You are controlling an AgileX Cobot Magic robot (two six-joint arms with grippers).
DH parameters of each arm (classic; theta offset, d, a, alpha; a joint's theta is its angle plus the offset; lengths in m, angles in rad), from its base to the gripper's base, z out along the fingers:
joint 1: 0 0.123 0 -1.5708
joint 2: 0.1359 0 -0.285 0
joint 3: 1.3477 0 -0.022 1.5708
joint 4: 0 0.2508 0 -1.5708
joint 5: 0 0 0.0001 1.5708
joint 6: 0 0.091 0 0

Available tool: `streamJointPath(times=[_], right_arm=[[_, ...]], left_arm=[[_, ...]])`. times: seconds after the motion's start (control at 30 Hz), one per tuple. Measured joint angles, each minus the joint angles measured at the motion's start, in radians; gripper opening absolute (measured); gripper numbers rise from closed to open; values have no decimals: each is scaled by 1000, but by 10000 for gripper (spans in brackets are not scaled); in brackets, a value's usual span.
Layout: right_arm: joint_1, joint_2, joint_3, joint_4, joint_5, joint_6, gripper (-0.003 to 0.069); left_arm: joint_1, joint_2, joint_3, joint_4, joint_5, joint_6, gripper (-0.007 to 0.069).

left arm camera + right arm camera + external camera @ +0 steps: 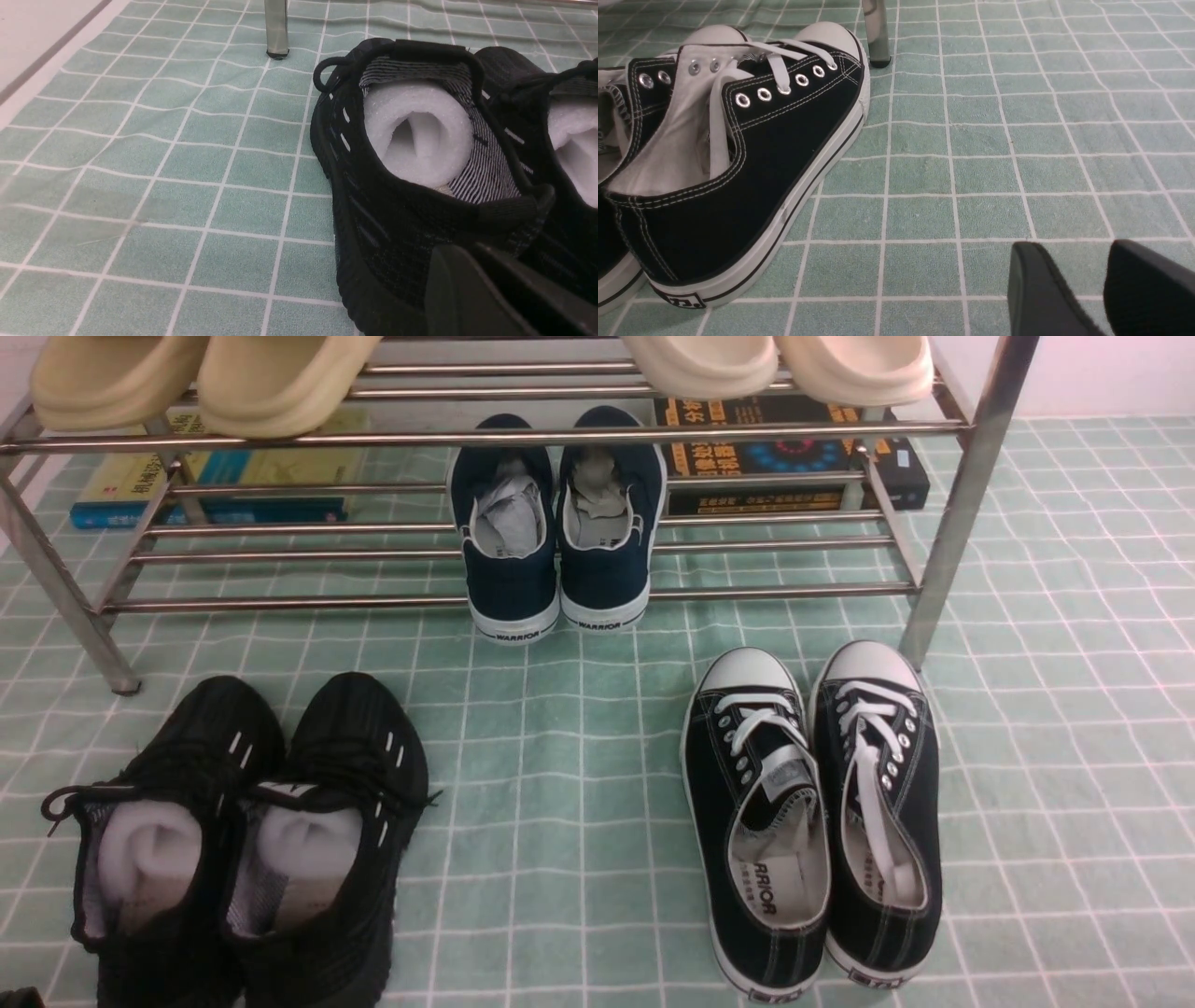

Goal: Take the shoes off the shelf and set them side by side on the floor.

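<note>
1. Front view: the shoes [247,840] sit side by side on the floor [560,784], ahead of the shelf [523,434]. No arm visible.
2. Left wrist view: left gripper [486,294] low beside the shoe heel; both fingers show, nearly closed together.
3. Right wrist view: right gripper [1106,280] with a narrow gap between fingers, holding nothing, near the canvas sneakers [738,154].

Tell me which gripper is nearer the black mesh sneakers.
Left. The left gripper sits right at the heel of the black mesh sneakers; the right gripper is beside the canvas pair.
</note>
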Motion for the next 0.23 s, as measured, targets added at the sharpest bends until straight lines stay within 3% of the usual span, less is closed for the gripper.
streamJointPath(times=[0.23], right_arm=[[0,0,0,0,0,0,239]], left_arm=[[0,0,0,1,0,0,73]])
